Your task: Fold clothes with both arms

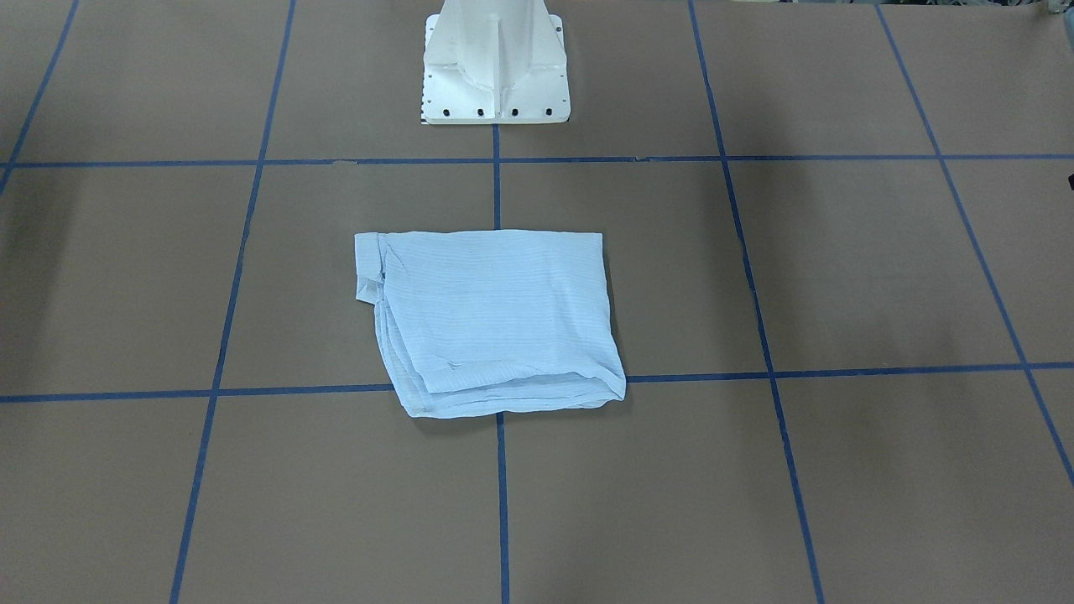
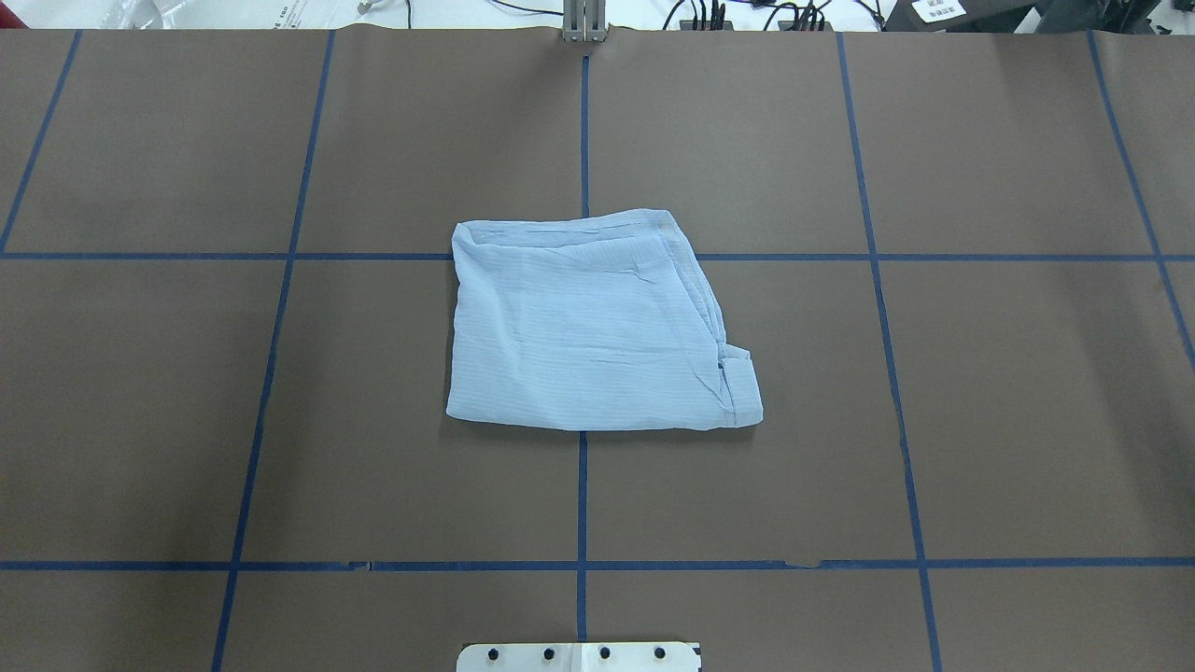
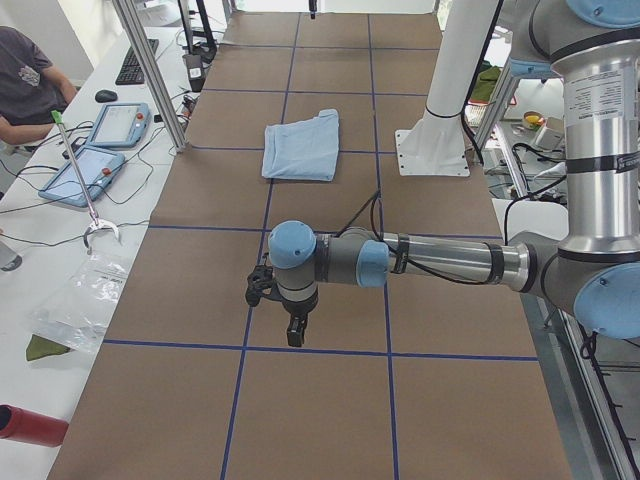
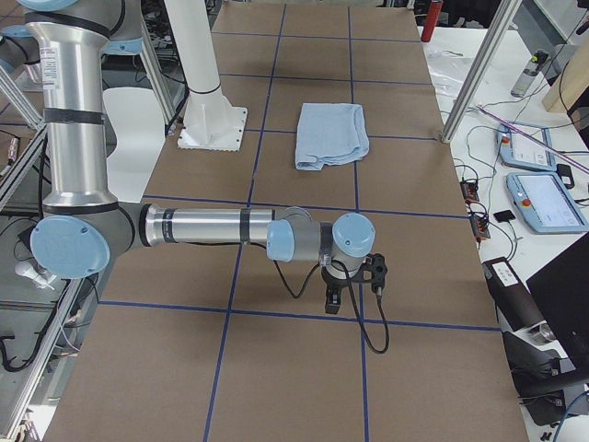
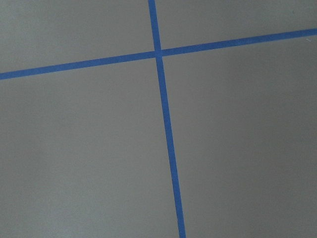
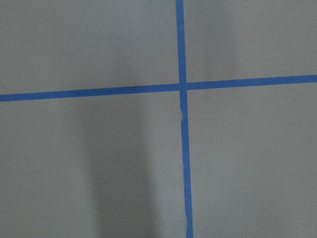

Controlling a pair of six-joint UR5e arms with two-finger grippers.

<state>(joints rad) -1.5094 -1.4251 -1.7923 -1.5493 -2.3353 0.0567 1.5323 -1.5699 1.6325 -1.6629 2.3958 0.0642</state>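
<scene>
Though thin and limp, lies flat as a soft, roughly rectangular packet: light-blue shirt [image 2: 588, 327] with fine pinstripes, at mid-table, over a crossing of blue tape lines [image 2: 934, 256] on the matte brown table [image 2: 1027, 420], just in front of the white metal pedestal [image 1: 495, 75]. Shows layered edges stepping out along one side, a small folded tab at one corner, faint creases across the top layer. Touches neither gripper. Well apart from the cloth, at opposite table ends: black left gripper [image 3: 294, 338] on the grey-and-silver left arm [image 3: 440, 262], black right gripper [image 4: 333, 308] on the right arm [image 4: 202, 226], each pointing down above bare surface near a tape line. Carrying nothing visible; cannot tell whether spread or pressed together, being seen only in the side views. From the wrist cameras, only smooth brown surface and crossing tape.
</scene>
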